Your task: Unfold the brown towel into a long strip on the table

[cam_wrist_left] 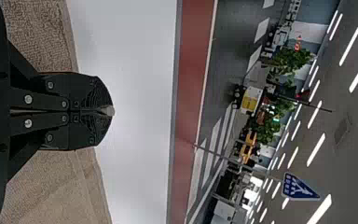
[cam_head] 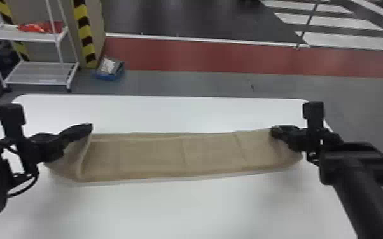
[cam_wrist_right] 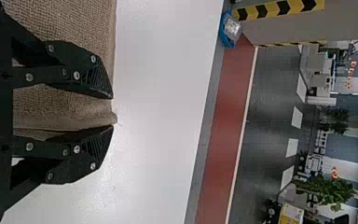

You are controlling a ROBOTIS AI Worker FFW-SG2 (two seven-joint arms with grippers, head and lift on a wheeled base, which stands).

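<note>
Slanting inward, the left end effector (cam_head: pixel 88 127) pinches the brown towel (cam_head: pixel 156 155); the right end effector (cam_head: pixel 274 132) straddles it, fingers apart.

We see a white rack (cam_head: pixel 41 72) with something red (cam_head: pixel 41 26) on its upper shelf. Right of the rack are a pillar (cam_head: pixel 97 19) with yellow and black stripes, a blue bin (cam_head: pixel 108 77) on the gray floor (cam_head: pixel 194 83), and a red floor band (cam_head: pixel 200 58), with dark floor (cam_head: pixel 181 19) and white stripes (cam_head: pixel 327 22) farther off.
</note>
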